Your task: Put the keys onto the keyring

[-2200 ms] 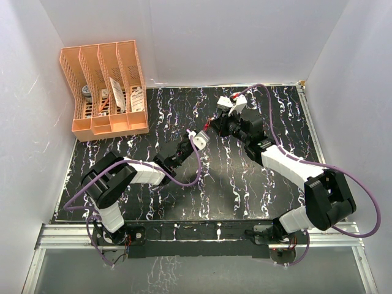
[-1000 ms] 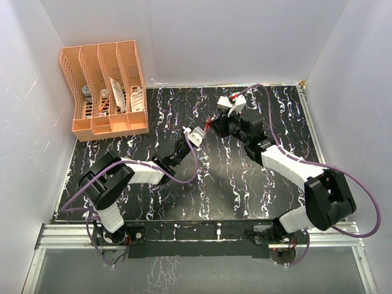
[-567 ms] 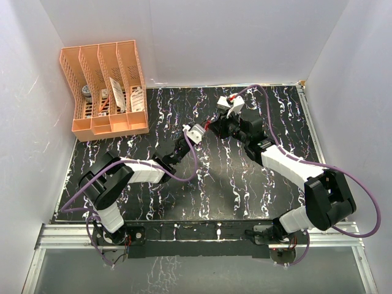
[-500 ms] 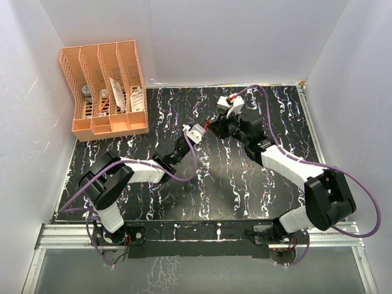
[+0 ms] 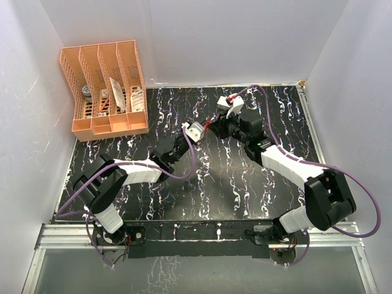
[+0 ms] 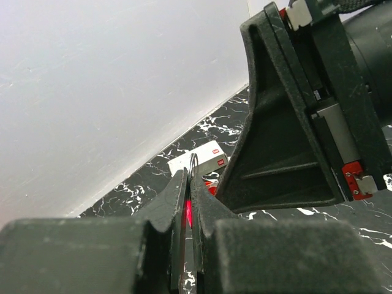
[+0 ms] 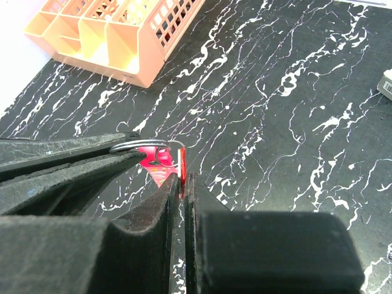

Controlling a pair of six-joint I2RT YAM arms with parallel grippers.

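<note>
Keyring (image 7: 154, 160), thin wire loop, pinched in left end effector (image 6: 187, 182); right end effector (image 7: 182, 179) clamps red-headed key (image 7: 182, 162).

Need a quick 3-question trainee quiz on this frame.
1. True or false: the left gripper stands open.
2. What does the right gripper pinch? A) red-headed key B) white box C) purple cable
3. Fill in: the orange rack sits at the table's far ___ corner.
Key: 1 false, it is shut on the keyring; 2 A; 3 left.
</note>
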